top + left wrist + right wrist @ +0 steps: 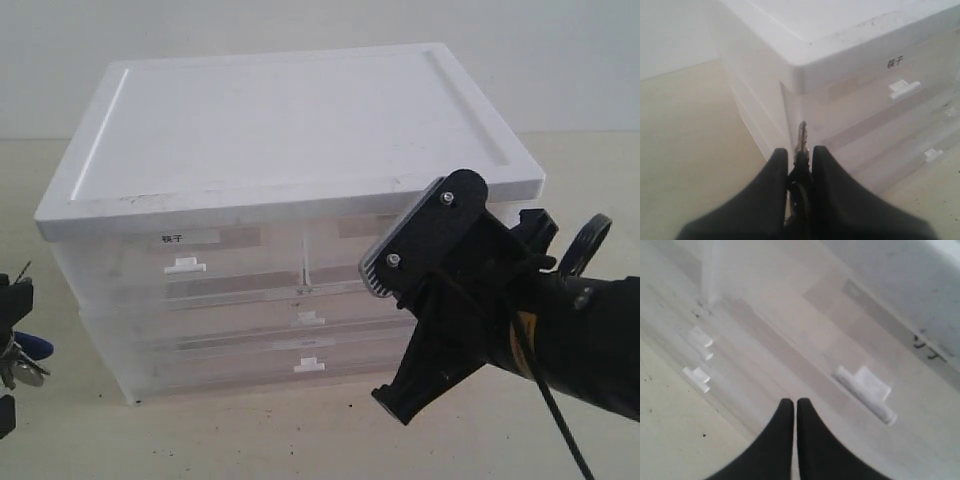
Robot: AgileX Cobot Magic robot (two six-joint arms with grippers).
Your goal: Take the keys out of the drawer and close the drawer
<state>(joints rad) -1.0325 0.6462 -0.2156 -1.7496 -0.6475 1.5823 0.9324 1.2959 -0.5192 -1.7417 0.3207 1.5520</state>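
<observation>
The keys (22,368) hang at the far left edge of the exterior view, with the blue fob (38,346) sticking out beside them. My left gripper (8,352) is shut on them, left of the cabinet and apart from it. In the left wrist view a silver key (801,137) pokes up between the black fingers (775,170). The drawer (240,322) is the middle full-width one with a white tab handle (308,318); its front looks level with the others. My right gripper (796,402) is shut and empty, close to the drawer fronts at the cabinet's right front.
The white cabinet (290,120) has two half-width labelled drawers on top, with tab handles (185,266) (865,390), and a labelled wide drawer (310,365) at the bottom. The beige table (250,440) runs in front. My right arm (560,340) fills the lower right.
</observation>
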